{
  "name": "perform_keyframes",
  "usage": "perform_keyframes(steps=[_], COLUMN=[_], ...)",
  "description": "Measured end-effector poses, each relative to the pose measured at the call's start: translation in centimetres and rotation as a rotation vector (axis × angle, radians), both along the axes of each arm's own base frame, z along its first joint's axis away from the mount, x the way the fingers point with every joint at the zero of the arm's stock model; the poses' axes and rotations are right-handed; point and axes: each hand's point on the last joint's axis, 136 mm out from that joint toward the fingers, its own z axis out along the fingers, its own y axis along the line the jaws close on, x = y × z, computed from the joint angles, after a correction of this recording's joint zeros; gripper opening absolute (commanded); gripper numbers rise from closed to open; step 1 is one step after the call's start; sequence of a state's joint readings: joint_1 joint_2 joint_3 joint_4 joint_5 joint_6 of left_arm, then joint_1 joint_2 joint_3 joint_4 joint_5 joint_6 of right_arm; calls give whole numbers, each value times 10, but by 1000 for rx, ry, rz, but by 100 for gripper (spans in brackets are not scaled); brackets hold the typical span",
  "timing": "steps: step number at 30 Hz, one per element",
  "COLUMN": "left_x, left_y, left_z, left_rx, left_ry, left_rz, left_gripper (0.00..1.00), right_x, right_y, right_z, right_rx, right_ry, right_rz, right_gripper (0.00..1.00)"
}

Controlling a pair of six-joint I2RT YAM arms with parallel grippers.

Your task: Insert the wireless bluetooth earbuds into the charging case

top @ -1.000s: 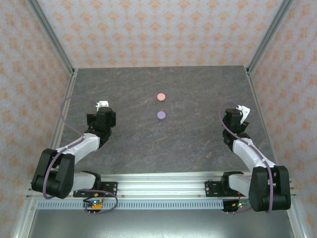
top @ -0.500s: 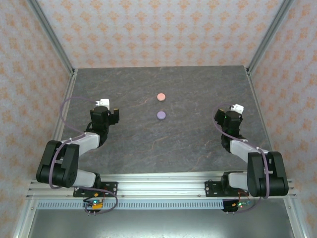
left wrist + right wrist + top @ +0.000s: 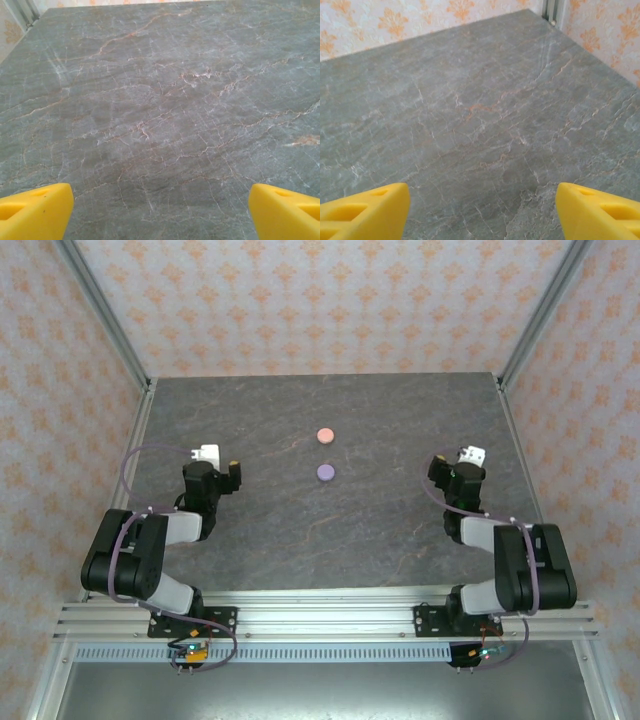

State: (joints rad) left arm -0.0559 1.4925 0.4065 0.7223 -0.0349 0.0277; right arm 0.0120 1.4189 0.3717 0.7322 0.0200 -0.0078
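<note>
Grey marbled desk point(image 3: 400, 530) lay mostly bare. Left gripper point(image 3: 160, 210) gaped wide, holding nothing. Pink case point(image 3: 324, 435) sat mid-desk, just behind lilac case point(image 3: 325, 472), well apart from both arms. Right gripper point(image 3: 482, 207) was wide and empty too.

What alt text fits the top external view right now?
A pink round case and, just below it in frame, a lilac round case lie in the middle of the grey marbled table. The left end effector and right end effector, both open and empty, hang off to either side, well apart from the cases.
</note>
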Motion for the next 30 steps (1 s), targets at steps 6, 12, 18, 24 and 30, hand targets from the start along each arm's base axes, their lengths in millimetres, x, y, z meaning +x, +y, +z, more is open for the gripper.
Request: perform_keyframes(steps=[6, 12, 18, 24, 30], left_x=[0, 0, 0, 0, 0], left_y=[4, 7, 7, 7, 7], left_z=[1, 1, 1, 1, 1], left_rx=[-4, -4, -4, -4, -4], left_ry=[-5, -6, -6, -6, -6], left_rz=[12, 18, 18, 18, 18], left_gripper=[98, 100, 100, 100, 100], right_x=[2, 8, 8, 8, 8], right_y=[2, 3, 4, 4, 4], right_z=[-28, -21, -21, -21, -21], right_rx=[-6, -14, -13, -13, -13], right_ry=[72, 55, 54, 54, 54], right_rz=[14, 26, 28, 28, 28], right_gripper=[79, 99, 99, 99, 99])
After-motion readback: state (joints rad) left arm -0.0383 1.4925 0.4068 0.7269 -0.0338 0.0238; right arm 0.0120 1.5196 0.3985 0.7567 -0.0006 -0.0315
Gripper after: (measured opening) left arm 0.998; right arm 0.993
